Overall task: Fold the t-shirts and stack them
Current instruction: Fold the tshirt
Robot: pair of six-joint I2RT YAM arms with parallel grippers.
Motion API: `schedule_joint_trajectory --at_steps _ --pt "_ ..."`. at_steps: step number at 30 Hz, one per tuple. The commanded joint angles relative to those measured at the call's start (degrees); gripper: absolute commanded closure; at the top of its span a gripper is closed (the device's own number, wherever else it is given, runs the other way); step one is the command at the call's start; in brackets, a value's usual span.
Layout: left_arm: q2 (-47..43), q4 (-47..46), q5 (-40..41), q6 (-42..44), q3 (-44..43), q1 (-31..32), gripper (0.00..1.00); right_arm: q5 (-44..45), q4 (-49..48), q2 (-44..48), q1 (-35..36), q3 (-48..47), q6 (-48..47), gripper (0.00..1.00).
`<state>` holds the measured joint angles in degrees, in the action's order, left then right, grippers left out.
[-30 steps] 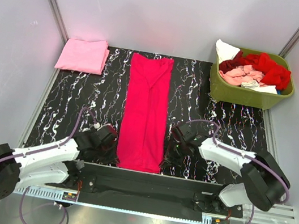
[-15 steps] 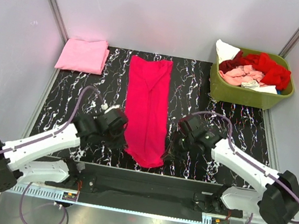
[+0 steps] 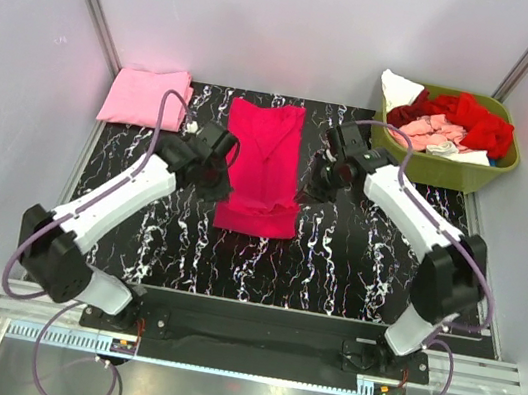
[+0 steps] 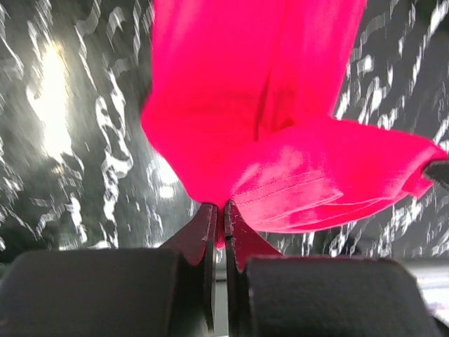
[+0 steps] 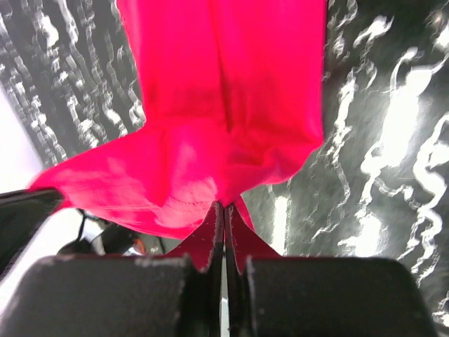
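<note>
A bright magenta t-shirt (image 3: 266, 157) lies in a narrow strip at the middle of the black marbled table (image 3: 354, 263), its near end lifted and doubled back over the far part. My left gripper (image 3: 219, 178) is shut on the hem at the shirt's left side; in the left wrist view the cloth (image 4: 238, 105) is pinched at the closed gripper (image 4: 224, 210). My right gripper (image 3: 314, 188) is shut on the hem at the right side, with the cloth (image 5: 224, 105) hanging from the closed gripper (image 5: 224, 209). A folded light pink t-shirt (image 3: 146, 97) rests at the back left.
An olive-green basket (image 3: 431, 167) at the back right holds several crumpled red, salmon and white t-shirts (image 3: 454, 123). White walls and metal posts close in the table on three sides. Both arms reach out over the table towards its middle.
Both grippers have carried the shirt's near hem away from the front edge toward the back, folding the magenta shirt over itself. The arms have stretched out with it.
</note>
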<state>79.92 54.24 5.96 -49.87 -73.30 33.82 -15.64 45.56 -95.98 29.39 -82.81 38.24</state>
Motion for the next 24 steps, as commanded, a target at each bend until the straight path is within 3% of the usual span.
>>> schedule_joint_trajectory --at_steps 1,15,24 --pt "5.4 -0.9 0.0 6.5 -7.2 -3.6 0.96 0.1 3.0 -6.1 -2.3 -7.4 -5.6 1.0" --pt "24.0 -1.0 -5.3 14.4 -22.8 -11.9 0.96 -1.8 11.4 -27.6 -7.1 -35.1 -11.2 1.0" --pt "31.9 -1.2 -7.3 16.2 -27.9 -14.5 0.96 -3.6 13.2 -34.7 -8.6 -42.0 -11.8 1.0"
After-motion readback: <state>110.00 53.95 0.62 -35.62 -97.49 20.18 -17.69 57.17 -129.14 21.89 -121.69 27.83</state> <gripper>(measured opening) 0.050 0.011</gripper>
